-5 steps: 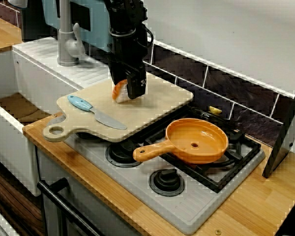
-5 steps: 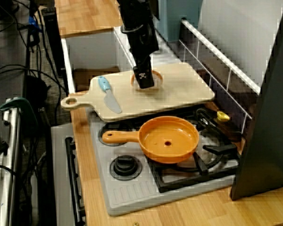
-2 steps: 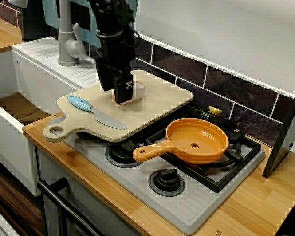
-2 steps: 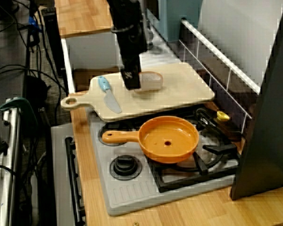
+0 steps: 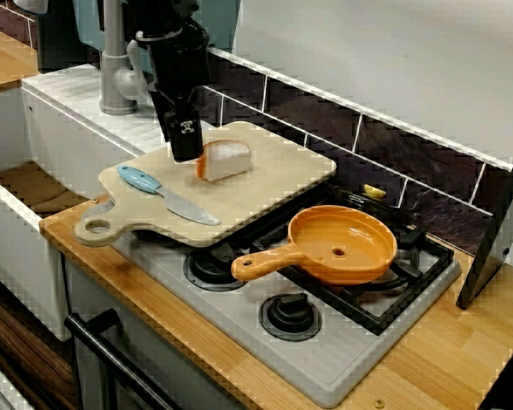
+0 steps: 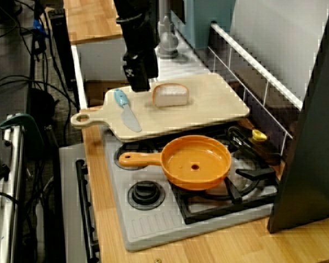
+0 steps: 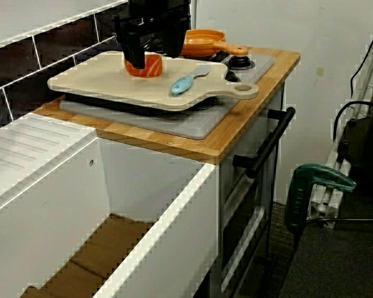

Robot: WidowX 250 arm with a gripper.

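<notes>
The claw (image 5: 185, 147) hovers low over the cutting board (image 5: 278, 181), fingers spread wide, or so it looks from the sink-side view, gripping nothing. The bread slice (image 5: 223, 160) sits just beside it on the board, with the blue knife (image 5: 164, 193) near.

Small kitchen unit. Wooden countertop (image 5: 427, 359) surrounds a grey hob (image 5: 342, 363). White sink (image 7: 155, 192) sits alongside, with a grey tap (image 5: 113, 60) behind it. Back wall: dark tiles (image 5: 427, 162) with pale grout, plain white wall (image 5: 393, 60) above. Black oven handle (image 7: 270, 146) on the front. Dark floor (image 7: 342, 267). Cables (image 6: 11, 82) and a green clamp (image 7: 311, 186) lie beside the unit. Even indoor light.
</notes>
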